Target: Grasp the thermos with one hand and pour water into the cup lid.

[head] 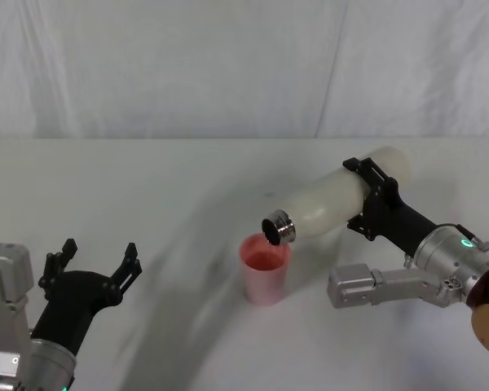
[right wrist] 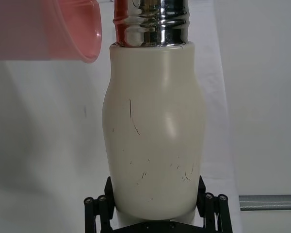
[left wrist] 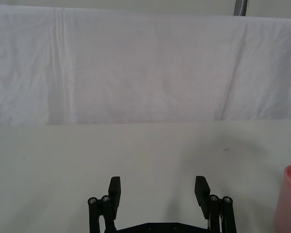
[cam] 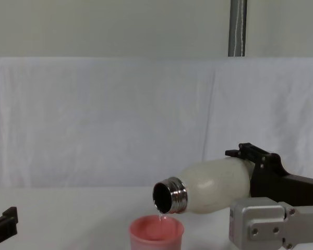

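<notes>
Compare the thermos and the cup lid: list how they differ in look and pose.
Colour: the thermos is cream-white with a shiny steel neck; the cup lid is pink.
Pose: the thermos is tipped nearly level in the right end effector, mouth above the cup lid; the cup lid stands upright on the table.
Size: the thermos is far longer than the cup lid.
Both are open-mouthed.

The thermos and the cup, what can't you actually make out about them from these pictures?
- How much water the thermos holds: its wall is opaque in every view.
- Water level in the cup: chest view cuts off its lower part; head view shows only a pink inside.
- Right gripper inner finger pads: the thermos body covers them in the right wrist view.
</notes>
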